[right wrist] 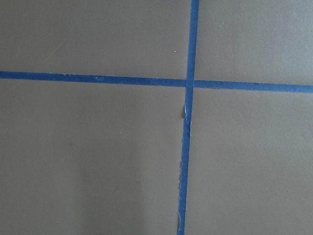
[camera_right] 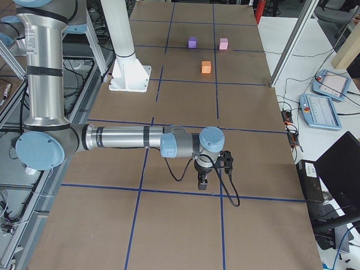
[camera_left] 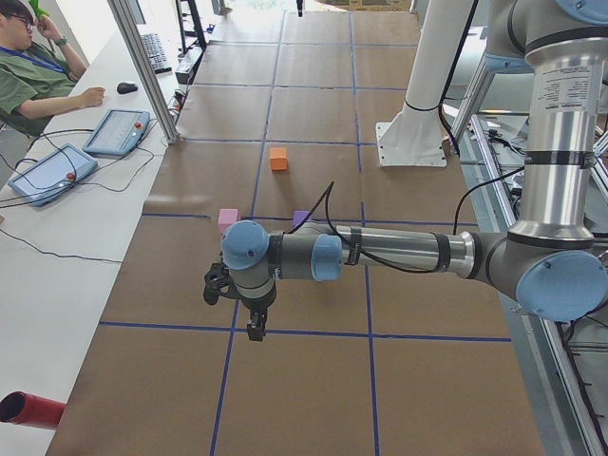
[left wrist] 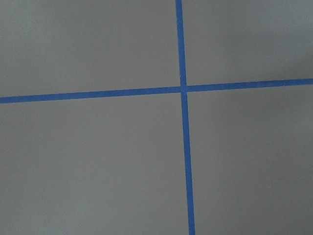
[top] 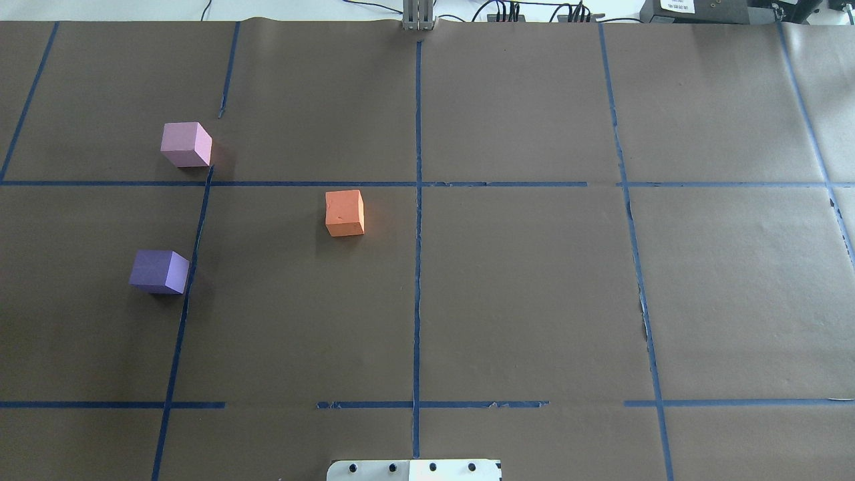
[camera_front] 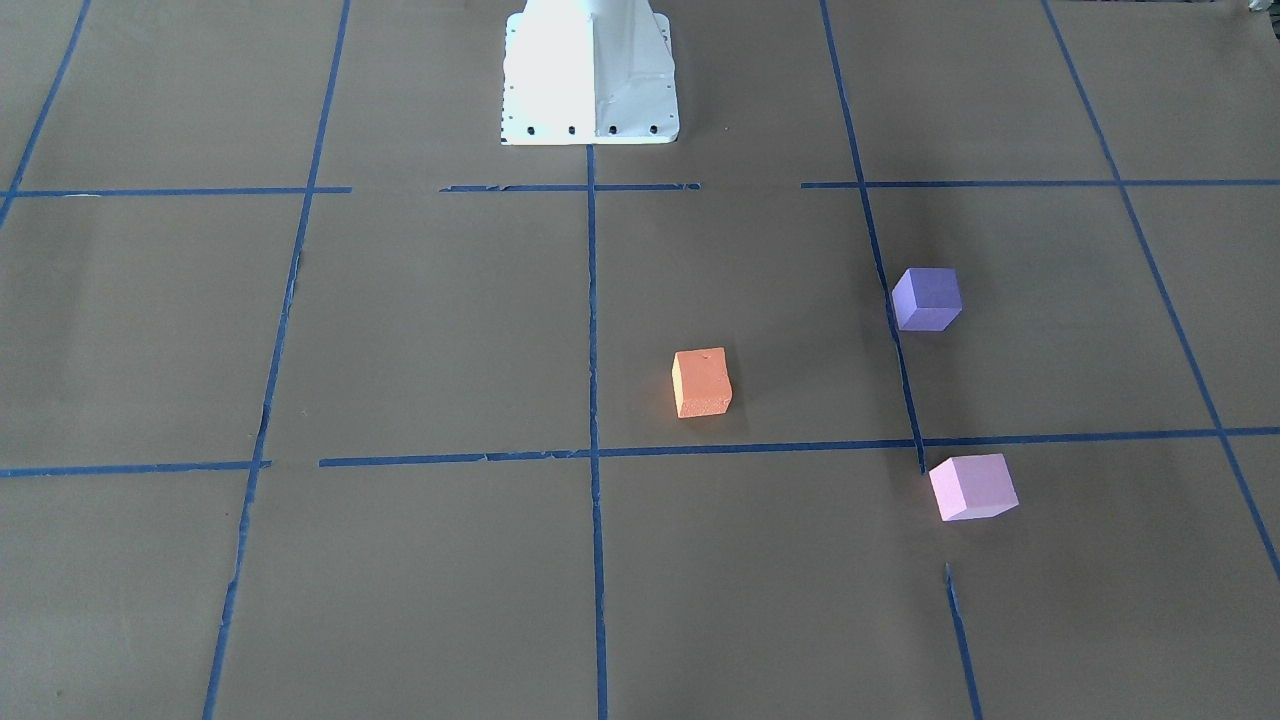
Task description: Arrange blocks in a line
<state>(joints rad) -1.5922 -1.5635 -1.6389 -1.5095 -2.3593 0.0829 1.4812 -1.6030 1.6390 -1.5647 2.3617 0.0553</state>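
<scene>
I can't tell whether my left claw (camera_left: 255,332) or right claw (camera_right: 202,183) is apart or together; neither wrist camera shows any finger. Both hang over brown paper (top: 534,300) at blue tape (top: 417,267) crossings. The pink block (top: 186,144) and purple block (top: 159,271) lie just beyond the left claw, the orange block (top: 345,212) further on, and all are well apart from the right claw. They look like matte, sharp-edged foam cubes. I'd judge them light, slightly squashy and grippy, best pinched across two opposite flat faces.

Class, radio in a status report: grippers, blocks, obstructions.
Left gripper, right gripper: clear of blocks, open or shut unreadable. Orange block, purple block, pink block: scattered, not in line. No obstacle seen among them.
</scene>
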